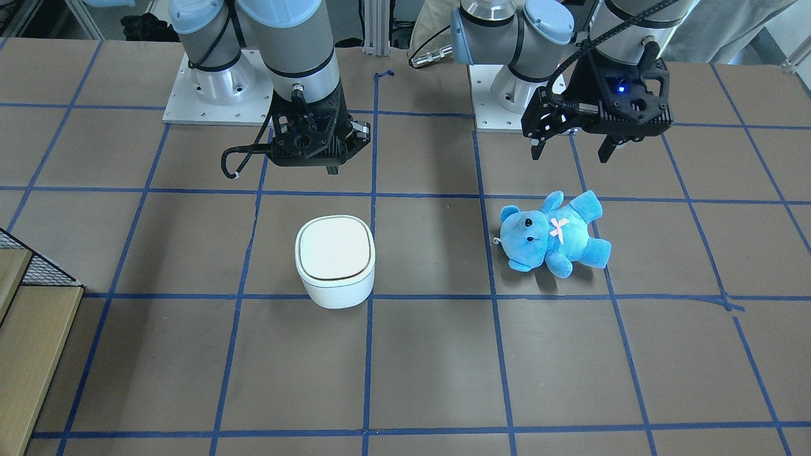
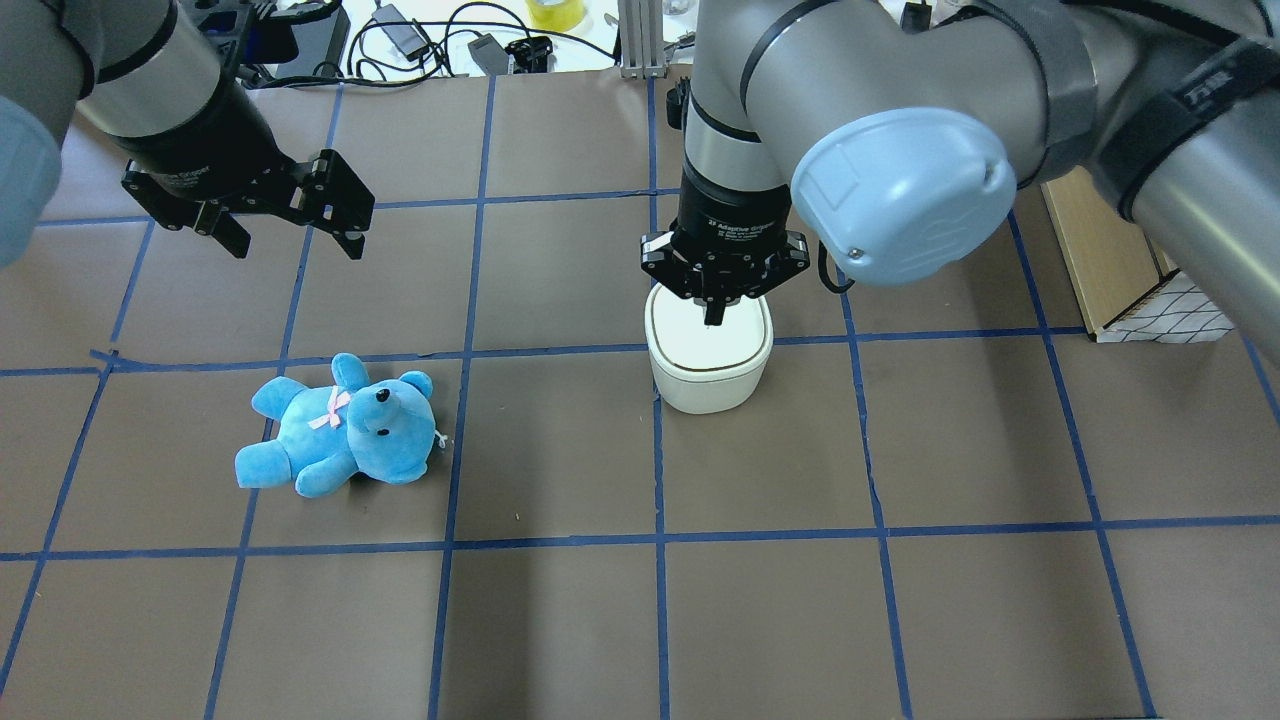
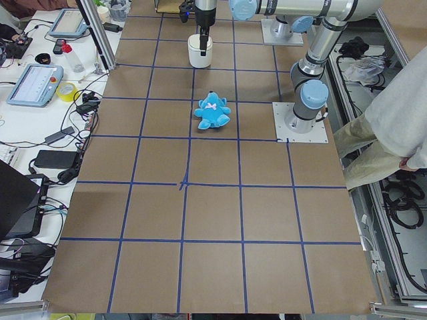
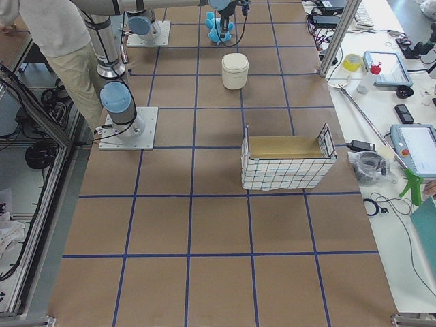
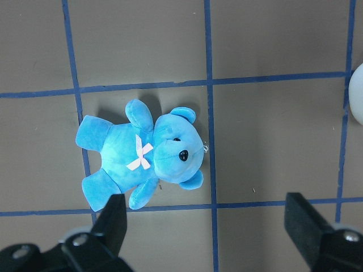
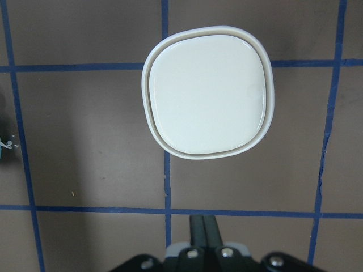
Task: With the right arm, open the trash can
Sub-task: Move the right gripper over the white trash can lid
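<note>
The white trash can [image 2: 710, 365] stands near the table's middle with its flat lid closed; it also shows in the front view [image 1: 334, 259] and the right wrist view [image 6: 207, 99]. My right gripper [image 2: 715, 305] hangs above the can, pointing down, fingers pressed together and empty, clear of the lid; it also shows in the front view [image 1: 329, 168] and in its own wrist view [image 6: 204, 226]. My left gripper [image 2: 295, 240] is open and empty, held high above the table beyond a blue teddy bear [image 2: 340, 425].
The teddy bear [image 5: 142, 153] lies on its back on the robot's left side. A wire-sided wooden box [image 4: 286, 163] stands at the robot's right. A person [image 3: 400, 113] stands behind the arm bases. Blue tape lines grid the brown table.
</note>
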